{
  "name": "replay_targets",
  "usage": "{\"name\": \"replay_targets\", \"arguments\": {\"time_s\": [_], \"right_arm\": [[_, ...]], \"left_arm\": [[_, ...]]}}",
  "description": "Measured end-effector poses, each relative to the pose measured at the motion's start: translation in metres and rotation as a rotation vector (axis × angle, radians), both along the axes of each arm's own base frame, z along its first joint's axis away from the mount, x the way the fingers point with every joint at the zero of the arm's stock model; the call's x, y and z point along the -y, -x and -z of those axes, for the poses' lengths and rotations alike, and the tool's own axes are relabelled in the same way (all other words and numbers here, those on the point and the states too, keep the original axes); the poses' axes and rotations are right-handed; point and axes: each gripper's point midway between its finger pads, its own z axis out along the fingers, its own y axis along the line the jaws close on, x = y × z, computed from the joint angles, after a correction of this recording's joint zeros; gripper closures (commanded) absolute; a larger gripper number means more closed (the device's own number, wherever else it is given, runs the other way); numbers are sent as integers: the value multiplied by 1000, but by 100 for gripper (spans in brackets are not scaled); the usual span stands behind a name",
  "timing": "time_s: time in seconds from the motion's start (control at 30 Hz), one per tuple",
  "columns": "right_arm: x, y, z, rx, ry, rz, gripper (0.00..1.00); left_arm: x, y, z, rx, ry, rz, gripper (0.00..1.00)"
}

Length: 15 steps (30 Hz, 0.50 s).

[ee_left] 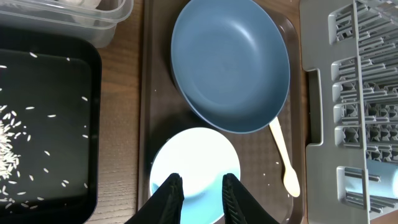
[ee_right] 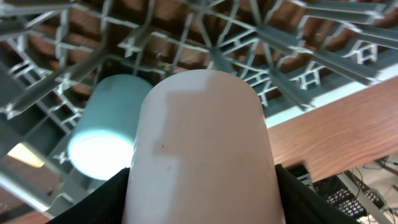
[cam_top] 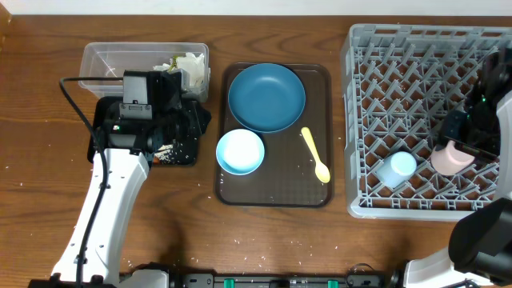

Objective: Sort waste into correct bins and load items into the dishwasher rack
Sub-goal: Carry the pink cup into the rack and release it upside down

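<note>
Two claws are at work over a brown desk. Nearest, the left claw hangs to the left of the white bowl. Its fingers are a little spread, with nothing between them. The bowl sits at the near left of the brown tray. The yellow spoon lies just beside it on the same tray.

On the right side, the right claw is pinching the pink cup from both sides. It holds the cup over the near right part of the grey rack. I cannot tell if the cup touches the rack. The blue cup is in the rack, just beside the pink one.

Left of the brown tray is the black tray, with white rice scattered in it.

Farther back, the dark blue plate fills the far half of the brown tray. Farthest on the left is the clear tub, with crumpled white paper in its right end.
</note>
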Motion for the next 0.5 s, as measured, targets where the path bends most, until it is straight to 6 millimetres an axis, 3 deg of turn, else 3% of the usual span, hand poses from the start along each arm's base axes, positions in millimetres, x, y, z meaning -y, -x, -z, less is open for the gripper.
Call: {"name": "replay_targets", "arguments": {"time_s": [0.2,0.5], "right_arm": [[18,9,5,-11,13,76,45],[21,8,34,-25,8,85,45]], "left_arm": [[0,0,0,2,-2,3,76],[0,0,0,16,-19,27,75]]}}
